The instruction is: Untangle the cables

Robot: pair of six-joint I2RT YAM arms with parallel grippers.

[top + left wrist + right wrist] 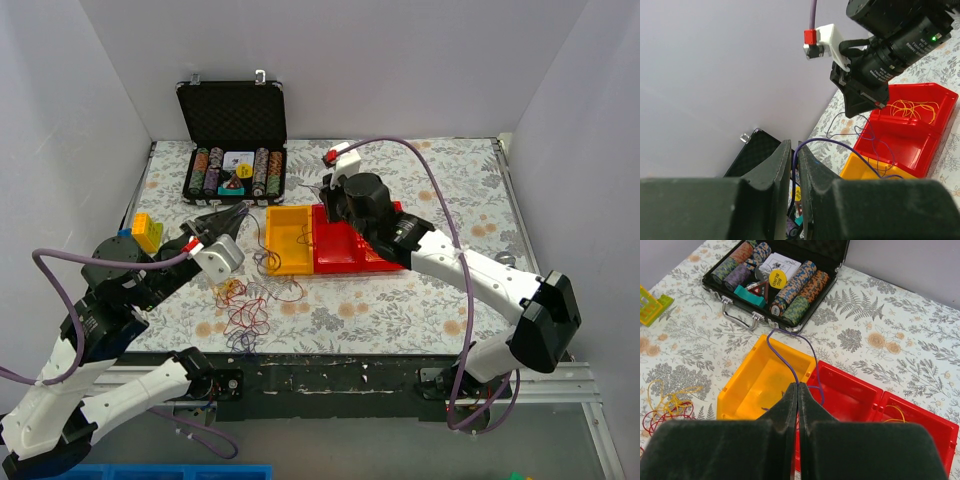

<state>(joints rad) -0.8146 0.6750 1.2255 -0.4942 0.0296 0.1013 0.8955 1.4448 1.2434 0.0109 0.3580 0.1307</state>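
Note:
The cable tangle (245, 300), thin red, yellow, orange and blue loops, lies on the table in front of the yellow bin (290, 238). Part of it shows in the right wrist view (665, 402). My left gripper (233, 214) is shut on a thin purple cable (840, 145), which runs between its fingertips (795, 150). My right gripper (328, 203) is shut on the same purple cable (785, 357) above the bins, its jaws pressed together (798, 387). The cable loops over the yellow bin (760, 380) and the red bin (850, 400).
An open black poker chip case (232, 150) stands at the back left. A second red bin holds a yellow cable (910, 107). A yellow block toy (146, 232) sits by the left arm. White walls enclose the table on three sides.

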